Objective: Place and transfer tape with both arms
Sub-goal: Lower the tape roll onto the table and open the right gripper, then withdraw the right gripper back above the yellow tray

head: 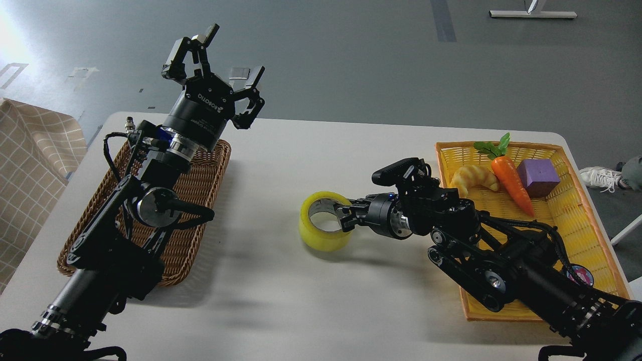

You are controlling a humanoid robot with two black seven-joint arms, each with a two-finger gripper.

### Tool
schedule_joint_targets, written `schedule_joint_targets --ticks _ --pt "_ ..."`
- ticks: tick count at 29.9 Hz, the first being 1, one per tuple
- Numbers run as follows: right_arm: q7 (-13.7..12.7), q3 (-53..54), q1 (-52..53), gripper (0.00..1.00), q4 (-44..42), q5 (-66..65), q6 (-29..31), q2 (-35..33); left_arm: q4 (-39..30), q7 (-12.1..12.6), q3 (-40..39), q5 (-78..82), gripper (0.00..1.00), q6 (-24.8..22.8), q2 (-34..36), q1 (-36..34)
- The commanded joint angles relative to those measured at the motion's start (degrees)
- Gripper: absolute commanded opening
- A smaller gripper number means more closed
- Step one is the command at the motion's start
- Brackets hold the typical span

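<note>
The tape, a yellow roll with a grey-white core, stands tilted at the middle of the white table, on it or just above it. My right gripper comes in from the right and is shut on the roll's right wall, with one finger inside the core and one outside. My left gripper is open and empty. It is raised high above the far end of the brown wicker basket, well to the left of the tape.
A yellow basket at the right holds a croissant toy, a carrot toy and a purple cube. My right arm lies over its near half. A checked cloth hangs past the left table edge.
</note>
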Motion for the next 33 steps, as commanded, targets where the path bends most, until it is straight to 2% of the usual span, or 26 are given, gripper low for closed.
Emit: schedule_joint_targets --ticks 1,5,6,7,10,11,13,15,23,33 --pt "0.08 0.08 0.02 0.38 -0.04 0.00 -0.01 0.01 0.00 0.01 0.00 0.00 0.98 0.00 0.00 0.18" --pt "0.08 0.26 0.19 0.51 -0.83 0.00 -0.01 0.01 0.00 0.01 0.00 0.00 0.98 0.00 0.00 0.18" --pt "-0.01 0.26 0.19 0.65 -1.09 0.00 -0.01 0.01 0.00 0.01 0.00 0.00 0.98 0.00 0.00 0.26" --pt "-0.01 0.26 0.19 0.70 -1.18 0.00 -0.01 0.01 0.00 0.01 0.00 0.00 0.98 0.00 0.00 0.26" --pt "-0.01 0.52 0.19 0.75 -1.45 0.00 -0.84 0.27 0.00 0.01 0.00 0.00 0.98 -0.08 0.00 0.53" --pt "-0.01 0.70 0.19 0.80 -1.45 0.00 -1.54 0.70 0.00 0.01 0.00 0.00 0.98 -0.08 0.00 0.53" --pt "-0.01 0.87 0.37 0.82 -1.45 0.00 -2.51 1.41 0.00 0.01 0.00 -0.09 0.98 -0.17 0.00 0.61" --pt "-0.01 2.36 0.72 0.94 -1.36 0.00 -4.09 1.50 0.00 0.01 0.00 -0.09 0.98 -0.17 0.00 0.53" --pt "-0.09 9.65 2.65 0.99 0.13 0.00 -7.70 1.68 0.00 0.18 0.00 0.00 0.98 -0.08 0.26 0.53" --pt "-0.01 21.34 -2.26 0.99 12.61 0.80 -9.55 -3.50 0.00 0.01 -0.27 -0.70 0.98 2.73 0.35 0.53"
